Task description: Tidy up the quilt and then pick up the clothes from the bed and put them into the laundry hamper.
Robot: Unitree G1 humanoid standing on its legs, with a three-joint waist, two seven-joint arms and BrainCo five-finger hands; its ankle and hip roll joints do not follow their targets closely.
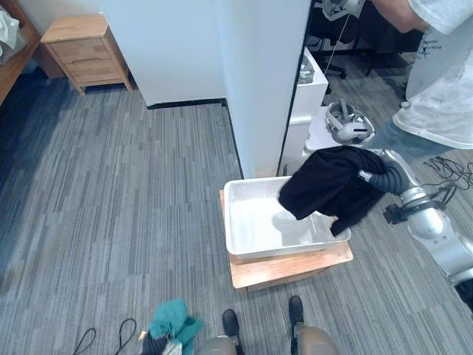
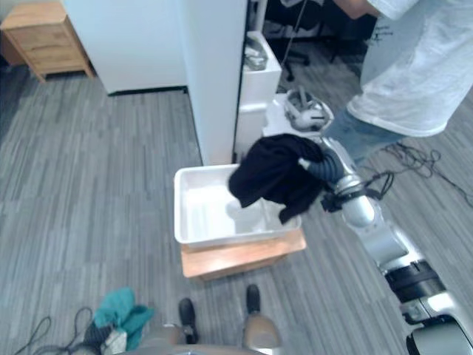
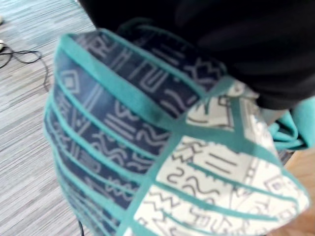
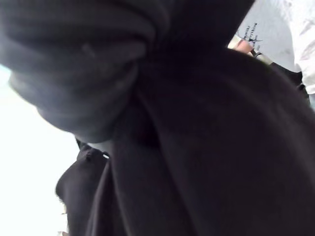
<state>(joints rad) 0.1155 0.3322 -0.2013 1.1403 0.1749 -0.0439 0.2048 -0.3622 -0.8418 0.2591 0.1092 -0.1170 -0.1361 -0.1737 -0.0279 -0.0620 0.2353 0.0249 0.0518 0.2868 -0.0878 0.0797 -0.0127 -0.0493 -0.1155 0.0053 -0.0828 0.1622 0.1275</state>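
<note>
A black garment [image 1: 332, 185] hung bunched from the right hand [image 1: 386, 177], draped over the far right corner of a white tray-like bin [image 1: 251, 240]. Its lower folds dangled inside the bin and over the right rim. The hand's dark ribbed cover showed at the garment's right edge, but the fingers were buried in the cloth, so I could not tell whether they were curled round it or straight. In the right wrist view the black cloth [image 4: 197, 147] pressed close against the camera.

The bin sat on a low wooden stand [image 1: 288, 268] on the grey striped carpet [image 1: 111, 207], just near of a white pillar [image 1: 259, 74].

At the near left edge, a teal patterned cloth [image 1: 174, 322] lay over the left hand [image 1: 154, 345]; in the left wrist view that cloth [image 3: 147, 147], navy and white with teal bands, covered the hand, so its fingers could not be read either.

A person in a white shirt [image 1: 443, 74] stood at the far right, beside a white headset [image 1: 347, 122] on a white cabinet [image 1: 307, 96]. A wooden nightstand [image 1: 85, 48] stood at the far left.
</note>
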